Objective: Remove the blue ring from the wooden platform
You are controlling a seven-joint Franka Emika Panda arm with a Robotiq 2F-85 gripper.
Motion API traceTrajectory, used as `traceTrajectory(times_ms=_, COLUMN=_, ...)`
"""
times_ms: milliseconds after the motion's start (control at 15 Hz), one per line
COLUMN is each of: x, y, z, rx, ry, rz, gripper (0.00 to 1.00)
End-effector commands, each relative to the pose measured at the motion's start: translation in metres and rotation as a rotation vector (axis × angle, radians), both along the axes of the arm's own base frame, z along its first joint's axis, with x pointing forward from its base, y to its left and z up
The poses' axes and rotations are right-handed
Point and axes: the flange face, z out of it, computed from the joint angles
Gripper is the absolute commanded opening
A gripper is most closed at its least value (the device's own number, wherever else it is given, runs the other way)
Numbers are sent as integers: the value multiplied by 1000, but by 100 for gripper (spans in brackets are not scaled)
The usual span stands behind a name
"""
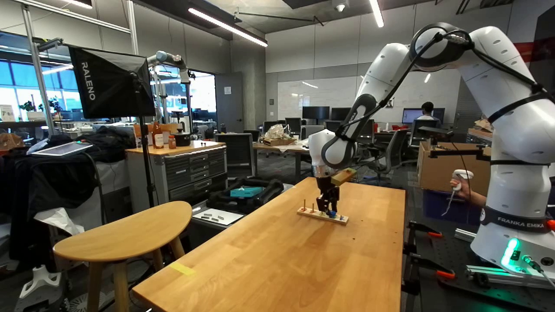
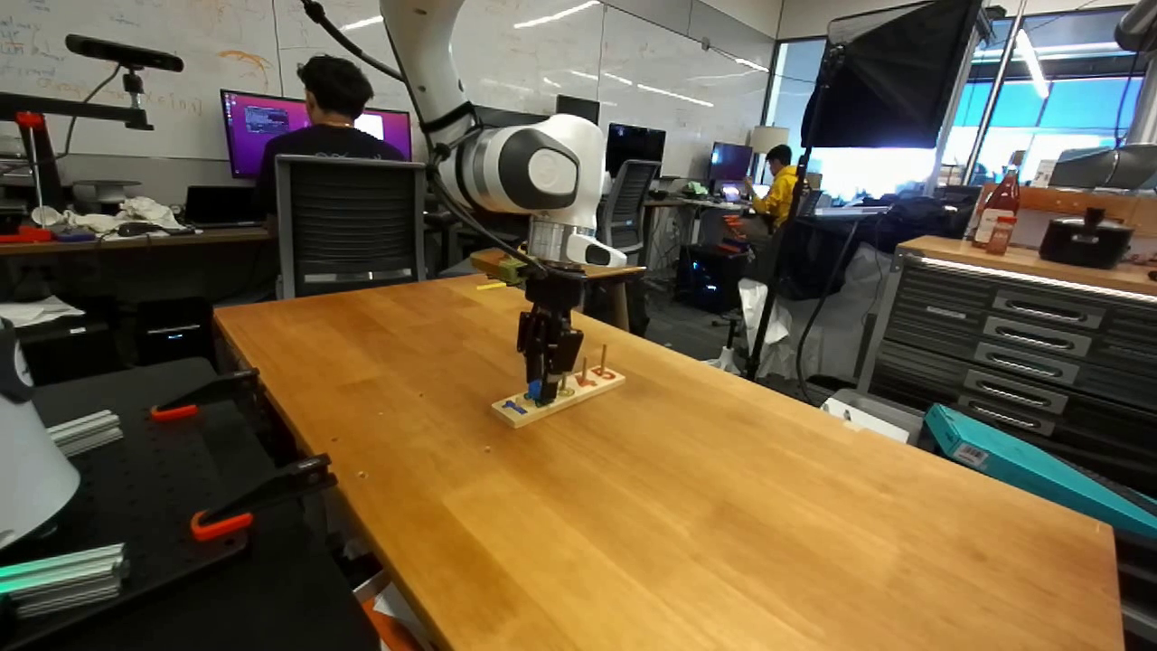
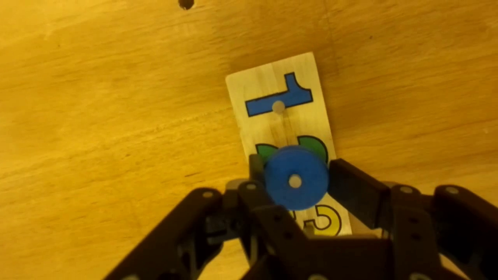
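Note:
The blue ring is a round, solid blue piece with a centre hole. It shows in the wrist view (image 3: pixel 280 194) and in both exterior views (image 1: pixel 333 214) (image 2: pixel 534 389). A pale peg tip shows in its hole, over the green number of the wooden platform (image 3: pixel 268 77). The platform is a narrow pale board with coloured numbers and pegs, also in both exterior views (image 1: pixel 342 220) (image 2: pixel 517 419). My gripper (image 3: pixel 296 171) points down over it, also in both exterior views (image 1: pixel 328 211) (image 2: pixel 545 395). Its fingers touch the ring on two opposite sides. The ring's underside is hidden.
The platform lies on a long wooden table (image 1: pixel 303 268). Taller bare pegs (image 1: pixel 304 204) rise at the platform's orange-numbered end. A short bare peg (image 3: pixel 278 106) stands at the blue number one. Black clamps (image 2: pixel 262 493) sit beside the table on the robot's side.

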Motion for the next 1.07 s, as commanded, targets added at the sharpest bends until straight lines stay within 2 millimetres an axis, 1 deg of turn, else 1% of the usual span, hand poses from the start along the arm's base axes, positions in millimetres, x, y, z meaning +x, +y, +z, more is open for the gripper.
traceTrajectory(times_ms=0, x=2, y=27, z=41, rx=28, ry=-8, rz=22, gripper=22)
traceTrajectory(times_ms=200, x=1, y=54, z=66, rx=32, ry=-20, rz=70, gripper=22)
traceTrajectory(times_ms=333, x=-1, y=67, z=70, rx=27, ry=-12, rz=98, gripper=22)
traceTrajectory(times_ms=467, x=-7, y=76, z=60, rx=18, ry=8, rz=125, gripper=22)
traceTrajectory(times_ms=800, x=-25, y=88, z=12, rx=9, ry=77, rz=164, gripper=22)
traceTrajectory(times_ms=867, x=-27, y=89, z=2, rx=11, ry=90, rz=163, gripper=22)
traceTrajectory(times_ms=1000, x=-28, y=92, z=-13, rx=11, ry=99, rz=171, gripper=22)
